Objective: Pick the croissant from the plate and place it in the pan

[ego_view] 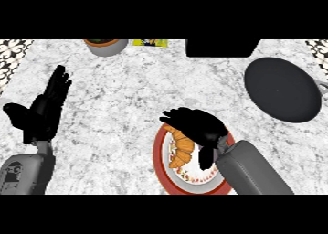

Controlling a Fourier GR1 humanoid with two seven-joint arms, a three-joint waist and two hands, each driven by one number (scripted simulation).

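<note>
**Right hand curling over the croissant on the plate**

The marble bench [139,91] is filling the view, carrying everything. The dark pan [282,89] is lying up and to the right of the right hand, well apart from it, its grey handle running off the right edge. A black box [220,47] is sitting at the far edge, above the right hand. The red-rimmed plate [163,169] is lying directly under the right hand, near the lower edge.

The left hand [41,112] is resting far to the left of the right hand, fingers straight and pointing up, holding nothing. The right hand [197,125] is hovering over the plate's upper part, fingers curling down round the top of the croissant [182,151]; whether they are gripping it cannot be told. The croissant is lying on the plate, its lower end sticking out below and left of the palm. A pot [105,46] and a yellow-green packet [150,43] are sitting at the far edge, up and left of the right hand.
</note>
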